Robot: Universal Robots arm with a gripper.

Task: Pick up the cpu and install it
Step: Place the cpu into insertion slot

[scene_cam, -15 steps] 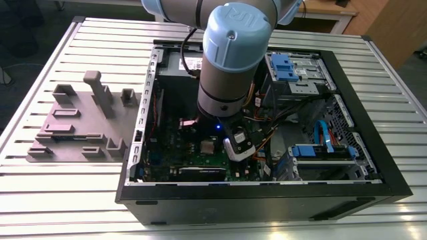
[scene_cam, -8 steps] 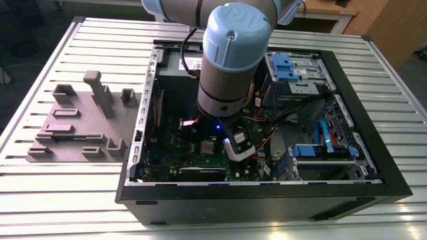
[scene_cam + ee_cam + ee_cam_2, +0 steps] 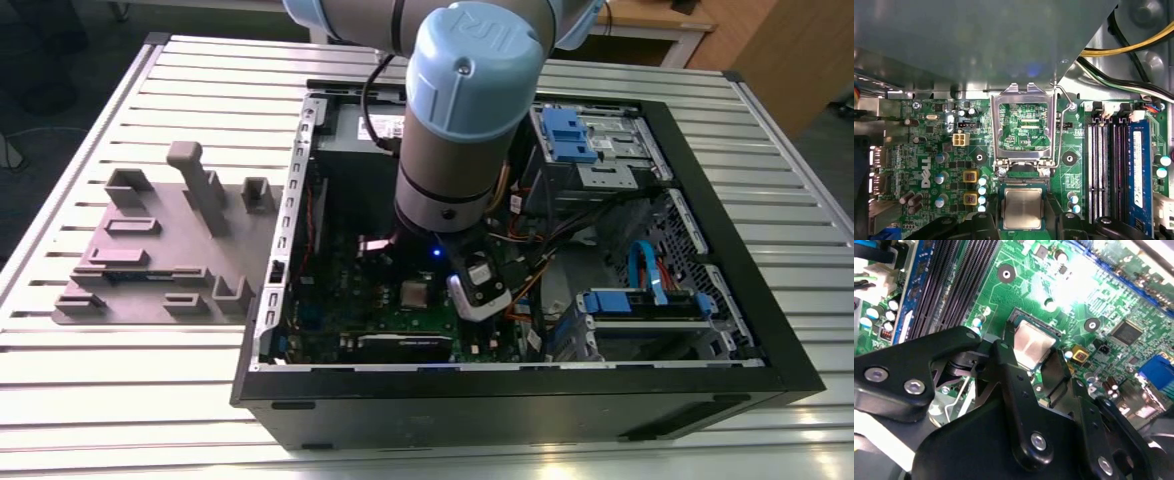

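Two jaws stand apart, one each side of the cpu, which lies flat in its socket; we think slow, straight moves matter here.

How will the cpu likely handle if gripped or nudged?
The cpu looks like a stiff flat plate, so it probably won't flex. Its shiny metal top suggests a slippery grip. Lying flat in the socket, it shouldn't roll or tip.

The arm is sheathed in silver-grey tubing and capped with pale blue joint covers, a black cable is hung beside it, and the gripper is built of black bars pinned with silver screws.
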